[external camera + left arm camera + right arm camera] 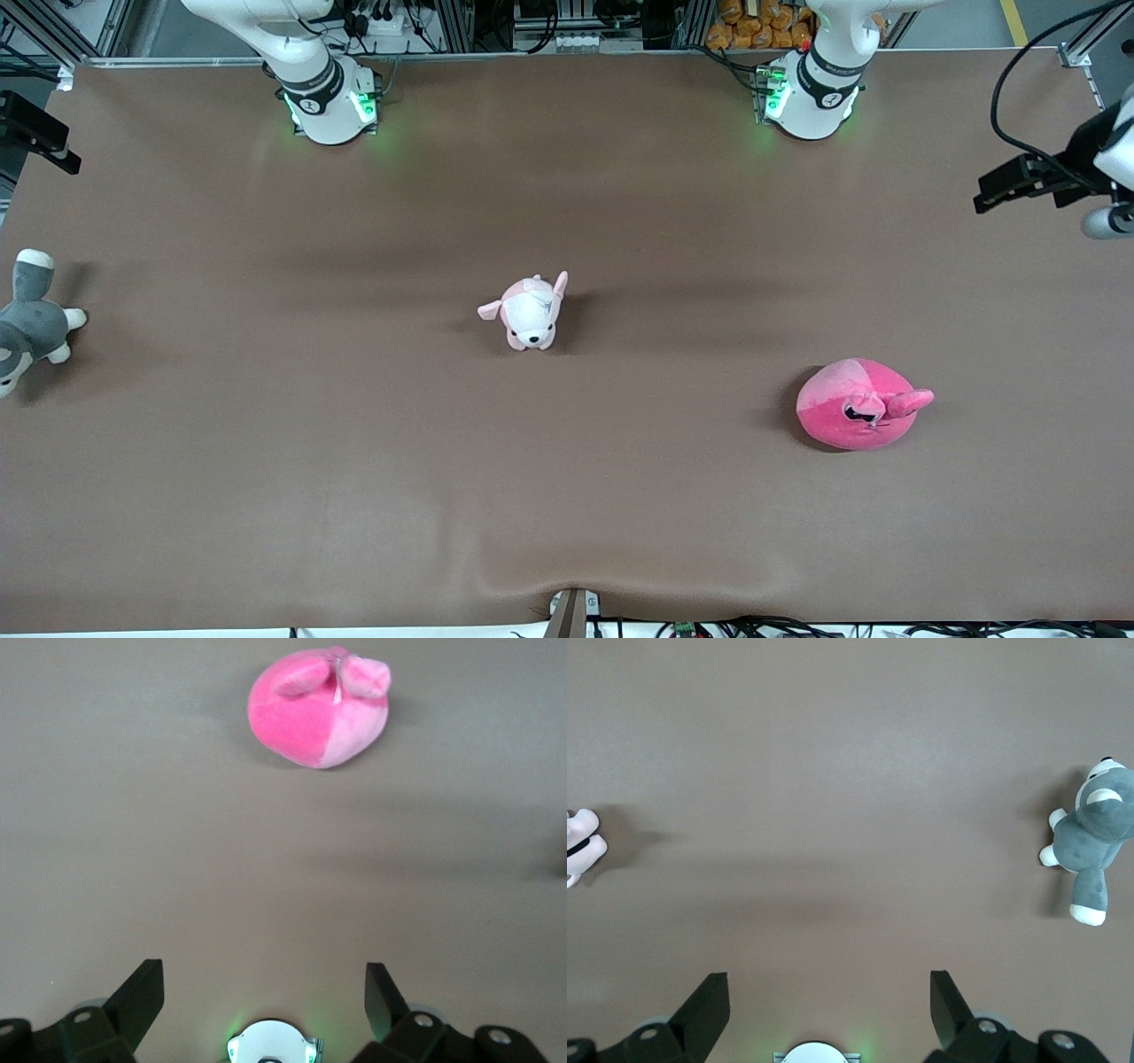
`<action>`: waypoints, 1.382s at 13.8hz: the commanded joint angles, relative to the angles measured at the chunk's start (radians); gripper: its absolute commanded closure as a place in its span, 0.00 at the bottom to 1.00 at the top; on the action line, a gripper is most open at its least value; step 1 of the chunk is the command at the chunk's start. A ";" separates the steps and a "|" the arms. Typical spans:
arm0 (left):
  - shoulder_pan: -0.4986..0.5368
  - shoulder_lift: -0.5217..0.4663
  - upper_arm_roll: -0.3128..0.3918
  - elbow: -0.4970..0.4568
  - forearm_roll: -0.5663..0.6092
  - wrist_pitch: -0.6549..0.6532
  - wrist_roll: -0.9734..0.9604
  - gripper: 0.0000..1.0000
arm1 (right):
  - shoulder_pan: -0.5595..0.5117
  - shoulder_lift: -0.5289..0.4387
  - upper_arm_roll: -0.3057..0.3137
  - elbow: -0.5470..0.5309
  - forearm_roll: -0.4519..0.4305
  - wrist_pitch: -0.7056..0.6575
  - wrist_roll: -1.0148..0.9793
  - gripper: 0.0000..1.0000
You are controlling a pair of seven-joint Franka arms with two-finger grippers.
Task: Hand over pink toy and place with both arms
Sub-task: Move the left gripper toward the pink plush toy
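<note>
The grey-and-white plush [31, 319] is running off the front view's edge at the right arm's end of the table. In the right wrist view the pale pink-and-white dog plush [580, 846], well clear of the fingers [709, 1005], is showing only in part.

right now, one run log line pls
stage: start | pink toy: on table, untouched | left tool: open, above table | right tool: open, above table
</note>
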 commanded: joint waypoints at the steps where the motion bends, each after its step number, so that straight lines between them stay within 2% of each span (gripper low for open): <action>1: 0.033 0.029 -0.006 0.004 0.002 0.047 -0.042 0.00 | -0.020 0.007 0.010 0.018 -0.002 -0.012 -0.002 0.00; 6: 0.034 0.087 -0.001 0.011 -0.003 0.116 -0.201 0.00 | -0.030 0.030 0.010 0.023 0.000 -0.009 -0.007 0.00; 11: 0.040 0.156 0.002 0.072 0.006 0.116 -0.202 0.00 | -0.040 0.043 0.010 0.027 0.001 -0.006 -0.008 0.00; 15: 0.109 0.211 0.005 0.100 -0.009 0.137 -0.214 0.00 | -0.044 0.059 0.010 0.038 0.001 -0.008 -0.011 0.00; 19: 0.138 0.286 0.005 0.100 -0.021 0.185 -0.430 0.00 | -0.046 0.066 0.010 0.036 0.000 -0.009 -0.007 0.00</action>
